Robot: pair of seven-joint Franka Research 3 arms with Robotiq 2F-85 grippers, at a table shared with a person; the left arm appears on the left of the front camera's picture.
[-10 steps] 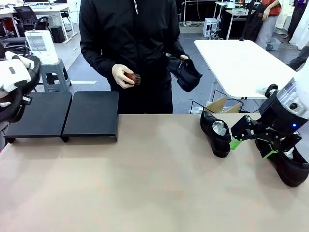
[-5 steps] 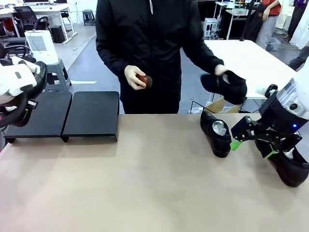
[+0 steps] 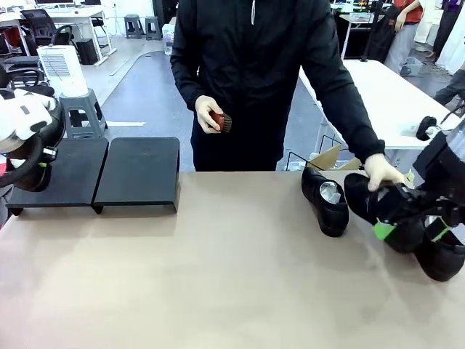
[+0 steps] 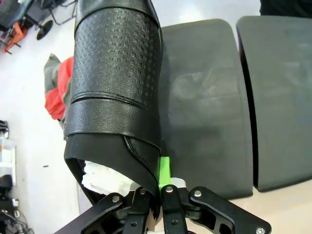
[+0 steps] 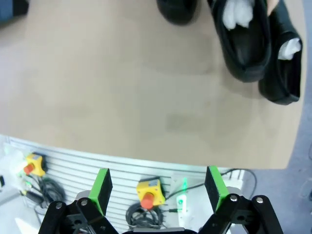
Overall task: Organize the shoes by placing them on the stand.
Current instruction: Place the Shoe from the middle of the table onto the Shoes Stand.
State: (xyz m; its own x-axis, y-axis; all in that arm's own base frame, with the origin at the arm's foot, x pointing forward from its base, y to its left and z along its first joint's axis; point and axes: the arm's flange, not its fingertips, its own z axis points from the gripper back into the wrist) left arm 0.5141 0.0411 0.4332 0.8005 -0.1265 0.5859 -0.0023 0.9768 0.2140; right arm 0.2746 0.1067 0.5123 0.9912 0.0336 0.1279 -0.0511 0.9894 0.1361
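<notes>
My left gripper (image 4: 161,192) is shut on the heel rim of a black shoe (image 4: 117,83), which hangs over the left platform of the black stand (image 4: 204,97). From the front, that shoe (image 3: 25,171) and the left gripper (image 3: 43,161) sit at the stand's (image 3: 138,171) far left end. At the right, the person's hand (image 3: 385,174) sets down a shoe (image 3: 363,198) beside another shoe (image 3: 325,200). A third shoe (image 3: 442,260) lies by the table's right edge. My right gripper (image 3: 411,231) is open, close to the hand-held shoe; in its own view the right gripper (image 5: 158,187) is open above the table edge, with three shoes (image 5: 243,44) ahead.
The person stands at the far side and holds a small brush (image 3: 220,121) in the other hand. A white table (image 3: 378,94) stands behind on the right. Bare tabletop (image 3: 218,269) lies between the stand and the shoes.
The person leaned right and brought the hand-held shoe down to the table beside my right gripper. The right arm shifted slightly right. The left arm moved slightly down and to the right.
</notes>
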